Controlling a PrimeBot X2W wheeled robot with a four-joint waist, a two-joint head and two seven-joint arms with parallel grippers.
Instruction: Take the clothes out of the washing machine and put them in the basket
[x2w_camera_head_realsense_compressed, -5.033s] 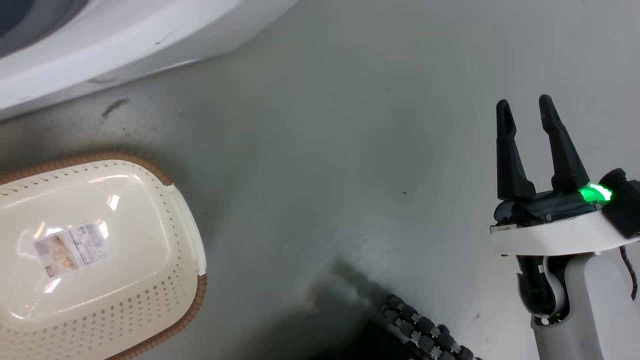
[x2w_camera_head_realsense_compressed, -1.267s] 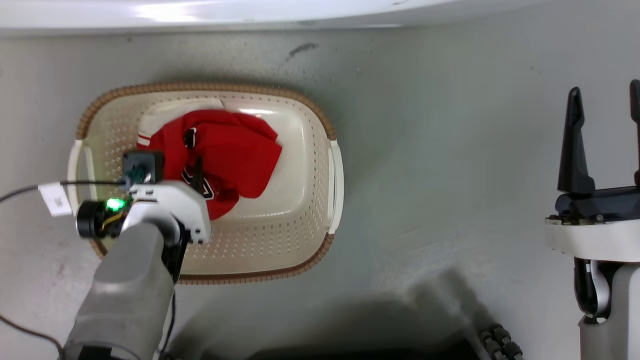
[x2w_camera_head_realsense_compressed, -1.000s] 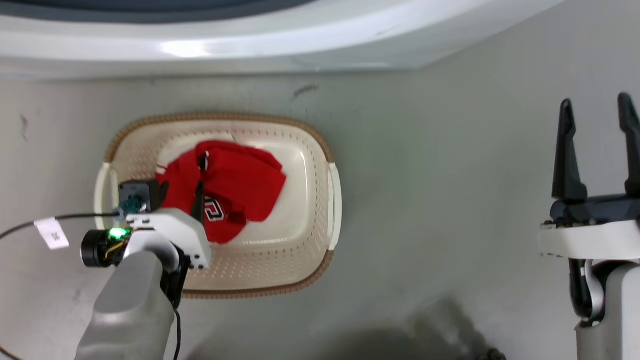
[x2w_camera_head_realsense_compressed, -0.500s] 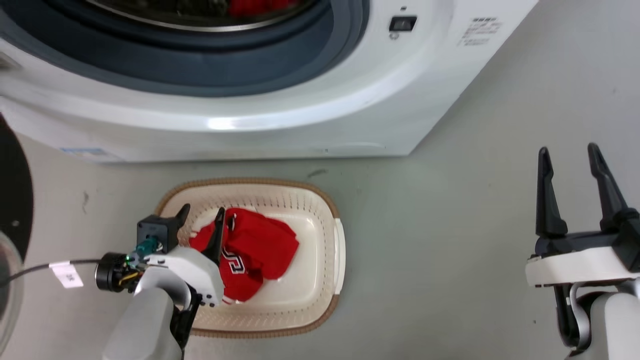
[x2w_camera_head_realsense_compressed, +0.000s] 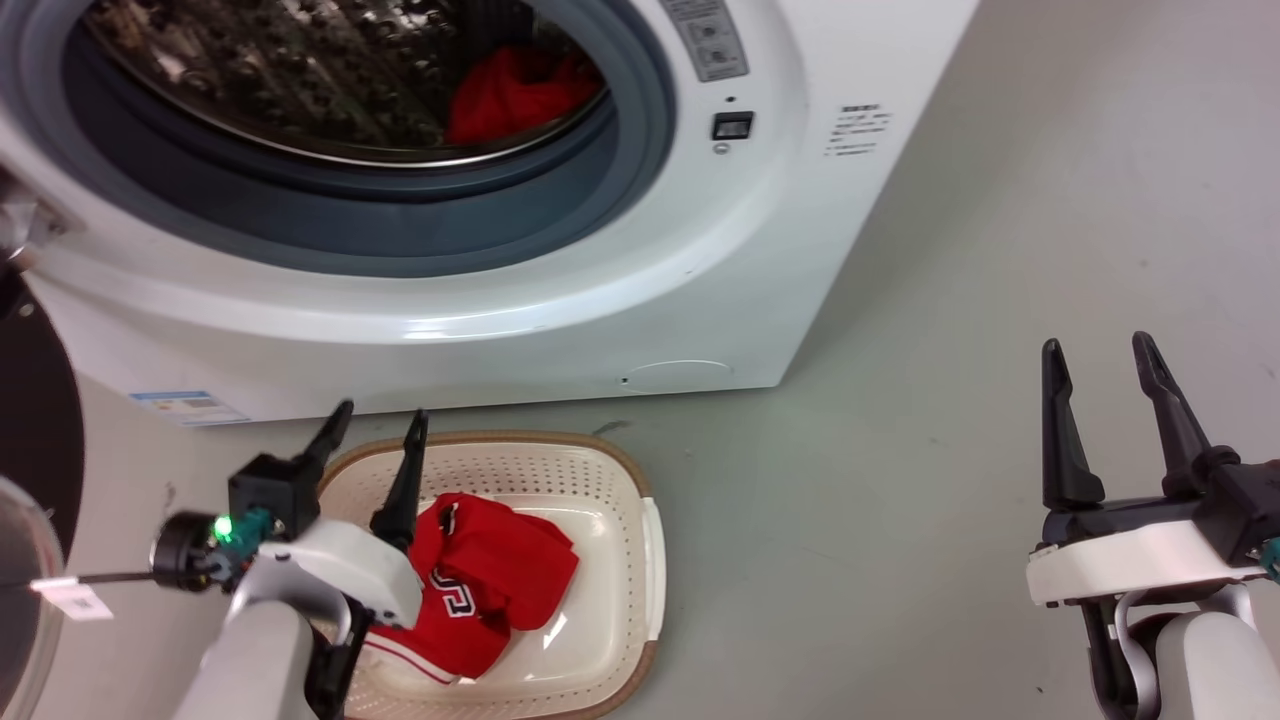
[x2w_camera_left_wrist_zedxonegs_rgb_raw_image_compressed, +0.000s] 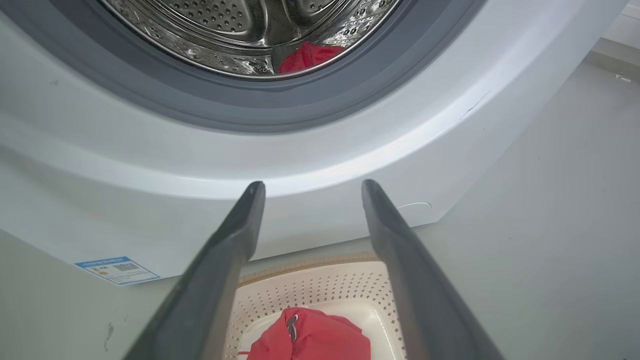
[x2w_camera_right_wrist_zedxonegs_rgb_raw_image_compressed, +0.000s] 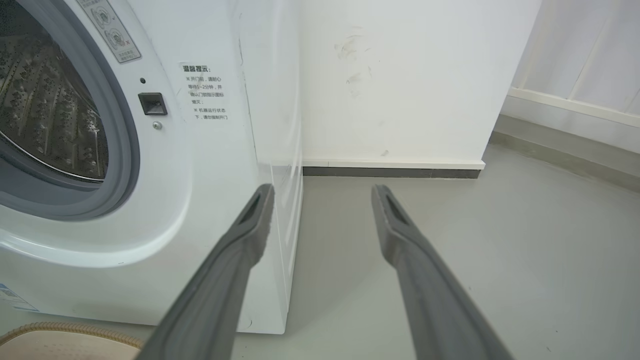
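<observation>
The robot's left gripper (x2w_camera_head_realsense_compressed: 382, 410) is hovering over the left end of the basket (x2w_camera_head_realsense_compressed: 612, 468), its two dark fingers spread and carrying nothing. The right gripper (x2w_camera_head_realsense_compressed: 1095, 342) is hanging well off to the side above the bare floor (x2w_camera_head_realsense_compressed: 930, 470), likewise spread and empty. A red jersey (x2w_camera_head_realsense_compressed: 490, 575) with white-and-black lettering is lying crumpled in the basket, which is standing on the floor just in front of the washing machine (x2w_camera_head_realsense_compressed: 770, 250). A second red garment (x2w_camera_head_realsense_compressed: 515, 90) is sitting bunched toward the back right of the steel drum (x2w_camera_head_realsense_compressed: 300, 80), beyond the grey rubber ring (x2w_camera_head_realsense_compressed: 645, 130).

That garment is looking light, limp and loosely heaped, so it will probably be draping and trailing once lifted rather than holding any shape. A pinch on a raised fold near the top of the heap, deep enough to gather several layers, seems a safer hold than a single hem. Smooth sports fabric may be slipping between narrow fingers, so a firm close is called for. The trailing cloth could be catching on the rubber ring on the way out. Whether the fabric is wet, and so heavier, cannot be told.
</observation>
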